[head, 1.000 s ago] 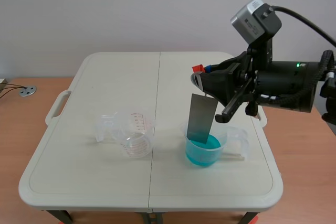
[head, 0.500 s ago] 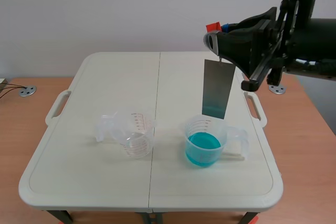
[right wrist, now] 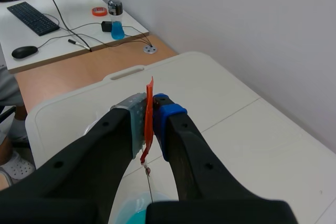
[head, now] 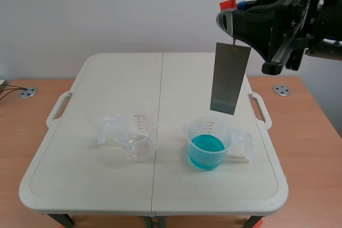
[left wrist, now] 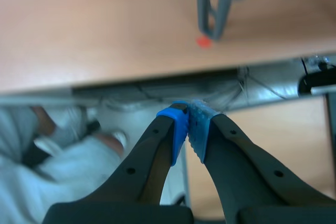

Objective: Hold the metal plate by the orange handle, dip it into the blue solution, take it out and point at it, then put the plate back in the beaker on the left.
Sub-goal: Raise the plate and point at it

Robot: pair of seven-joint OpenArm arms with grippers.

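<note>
While the left gripper [left wrist: 189, 125] moves pinched shut on nothing, away from the table, the clear beaker [head: 137, 141] at left stands empty. Right of it, the metal plate [head: 230, 78] hangs clear above the blue solution [head: 207, 148], its orange handle [right wrist: 150, 90] clamped between the pads of the right gripper [right wrist: 152, 109]. The dip is probably done; pointing and the return remain.

You face a white folding counter [head: 107, 78] with a seam down its middle and a carry handle [head: 57, 109] on each side. Behind the counter rises a plain pale wall [head: 107, 9]. Wood-brown surfaces [head: 16, 142] flank the counter, each with a round metal grommet [head: 29, 93]. Beyond the counter's far corner stands a white desk [right wrist: 68, 3] bearing a keyboard [right wrist: 32, 18], mouse [right wrist: 24, 52] and bottle [right wrist: 115, 17].
</note>
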